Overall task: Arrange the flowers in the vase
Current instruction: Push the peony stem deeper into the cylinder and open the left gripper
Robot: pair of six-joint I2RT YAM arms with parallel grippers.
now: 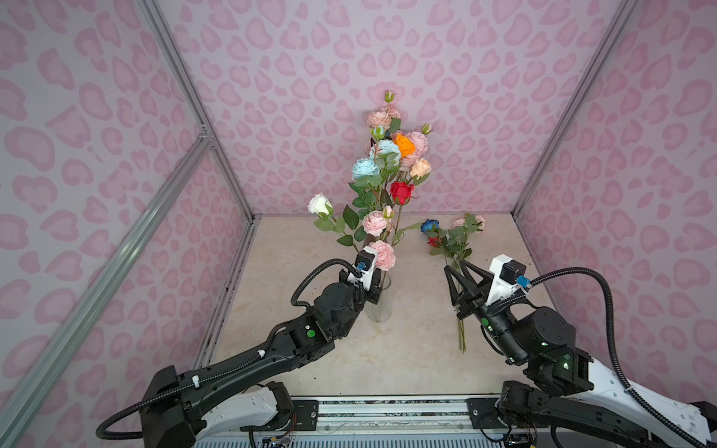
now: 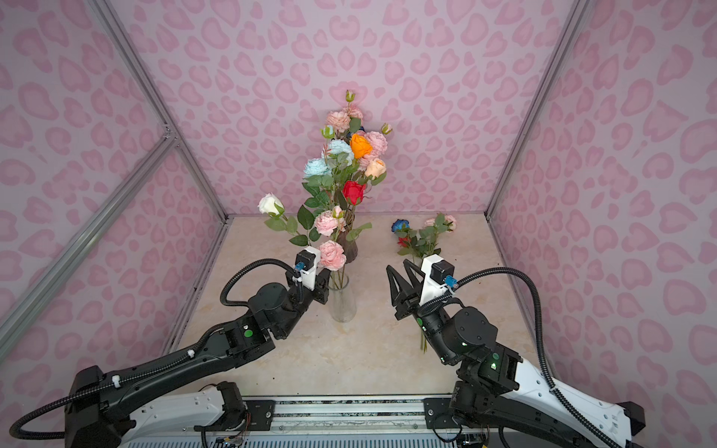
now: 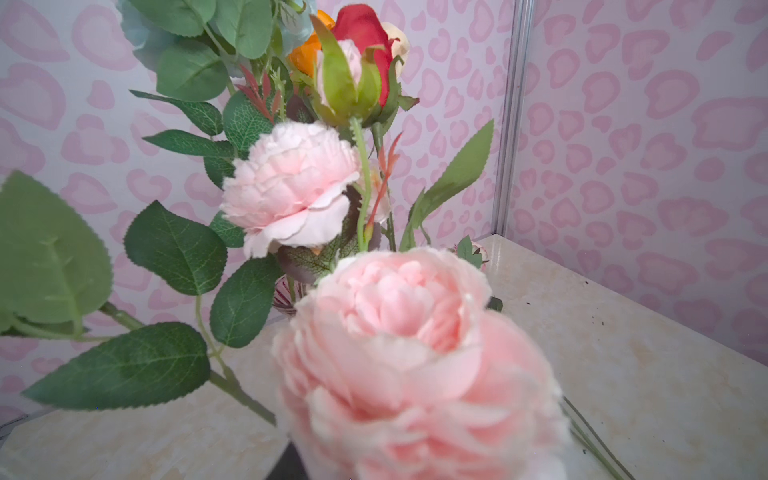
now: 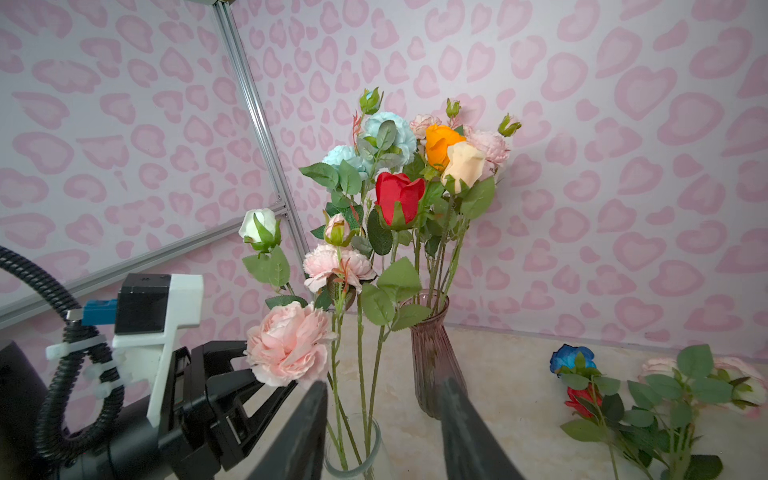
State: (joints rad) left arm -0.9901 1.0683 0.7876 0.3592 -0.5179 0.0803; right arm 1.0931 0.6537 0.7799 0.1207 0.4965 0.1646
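The clear vase (image 1: 378,306) stands about mid-surface on the marble table (image 1: 349,368), a little left of centre; it holds a white rose (image 1: 319,204) leaning toward the left edge, a red rose and a spray of pink blooms (image 1: 382,254); behind it, nearer the far edge, a tinted vase (image 4: 430,353) carries the bunched flowers (image 1: 388,163) in light blue, orange, peach and pink; the left gripper (image 2: 325,285) sits just beside the clear vase's rim under the lowest pink bloom, its fingers (image 4: 232,380) parted, though the bloom hides the tips and I cannot tell whether they touch a stem; toward the right edge a dark blue rose (image 1: 430,225), a loose red rose (image 1: 433,242) and a loose pink bloom (image 1: 479,222) lie flat, stems pointing at the near edge; the right gripper (image 1: 454,267) hovers over those stems, jaws well apart and empty.
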